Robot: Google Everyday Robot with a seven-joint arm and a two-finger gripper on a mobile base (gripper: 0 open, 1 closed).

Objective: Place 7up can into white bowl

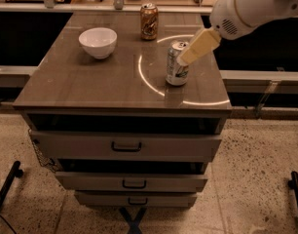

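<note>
The 7up can (pixel 176 65) stands upright on the right part of the brown cabinet top (pixel 90 82); it is silver-white with green and a pull-tab top. The white bowl (pixel 98 42) sits at the back left of the top, empty, well apart from the can. My gripper (pixel 184 59) reaches down from the upper right on a white arm, its tan finger (pixel 197 46) held above the can, only overlapping it in view. I see only one finger.
An orange-brown can (pixel 149 21) stands at the back middle of the top. The cabinet has three drawers (pixel 126 146) partly pulled out below. A counter with clutter runs along the back. Black stand feet lie on the speckled floor at both sides.
</note>
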